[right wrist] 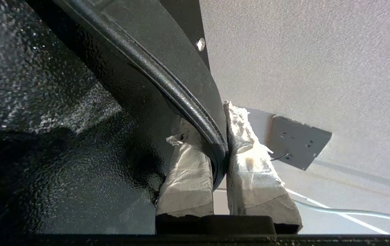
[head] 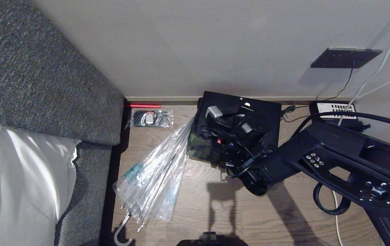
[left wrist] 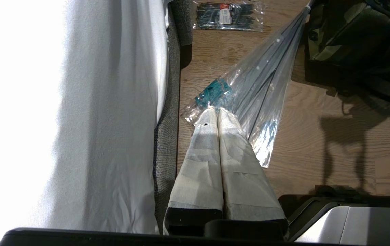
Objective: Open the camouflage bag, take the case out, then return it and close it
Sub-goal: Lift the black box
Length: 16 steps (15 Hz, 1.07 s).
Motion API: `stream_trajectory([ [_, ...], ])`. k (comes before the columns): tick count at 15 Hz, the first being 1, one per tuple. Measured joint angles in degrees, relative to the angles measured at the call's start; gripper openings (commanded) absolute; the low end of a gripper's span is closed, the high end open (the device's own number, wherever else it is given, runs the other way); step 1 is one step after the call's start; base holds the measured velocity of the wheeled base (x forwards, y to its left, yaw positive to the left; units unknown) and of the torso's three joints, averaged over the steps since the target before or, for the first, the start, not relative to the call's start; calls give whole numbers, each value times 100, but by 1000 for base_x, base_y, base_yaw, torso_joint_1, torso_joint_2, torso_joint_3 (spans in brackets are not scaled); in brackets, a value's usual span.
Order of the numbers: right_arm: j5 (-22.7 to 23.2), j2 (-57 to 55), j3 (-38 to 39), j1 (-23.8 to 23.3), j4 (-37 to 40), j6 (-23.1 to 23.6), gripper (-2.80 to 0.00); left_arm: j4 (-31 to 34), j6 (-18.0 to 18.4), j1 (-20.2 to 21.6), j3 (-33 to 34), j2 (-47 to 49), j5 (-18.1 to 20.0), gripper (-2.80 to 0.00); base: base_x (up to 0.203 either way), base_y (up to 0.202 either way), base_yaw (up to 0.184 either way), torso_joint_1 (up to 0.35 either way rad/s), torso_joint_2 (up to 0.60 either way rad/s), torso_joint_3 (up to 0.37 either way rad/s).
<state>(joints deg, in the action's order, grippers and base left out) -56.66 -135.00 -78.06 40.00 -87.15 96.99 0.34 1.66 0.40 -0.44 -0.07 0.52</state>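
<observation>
Head view: bag (head: 203, 148) lay on floor by far wall, right of umbrella (head: 154, 177); right gripper (head: 231, 131) over it, black lid raised.

Left wrist: left gripper (left wrist: 217, 116) parked, fingers together, empty.

Right wrist: right gripper (right wrist: 220, 150) clamped on lid rim (right wrist: 188, 99). Judged: opening step; next, swing lid fully back.
</observation>
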Motion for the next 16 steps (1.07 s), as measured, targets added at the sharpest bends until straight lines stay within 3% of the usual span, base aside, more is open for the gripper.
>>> stream_trajectory([
  [8, 18, -45, -206, -1, -6, 83, -280, 11, 9, 0, 0, 0, 7, -280, 0, 0, 0, 0, 0, 0],
  [10, 18, -56, -216, -1, -4, 81, -280, 322, 49, -2, -79, 7, 11, -280, 0, 0, 0, 0, 0, 0],
  [16, 23, -89, -346, -1, 0, 137, -280, 362, -133, -2, -127, 7, -37, -280, 0, 0, 0, 0, 0, 0],
])
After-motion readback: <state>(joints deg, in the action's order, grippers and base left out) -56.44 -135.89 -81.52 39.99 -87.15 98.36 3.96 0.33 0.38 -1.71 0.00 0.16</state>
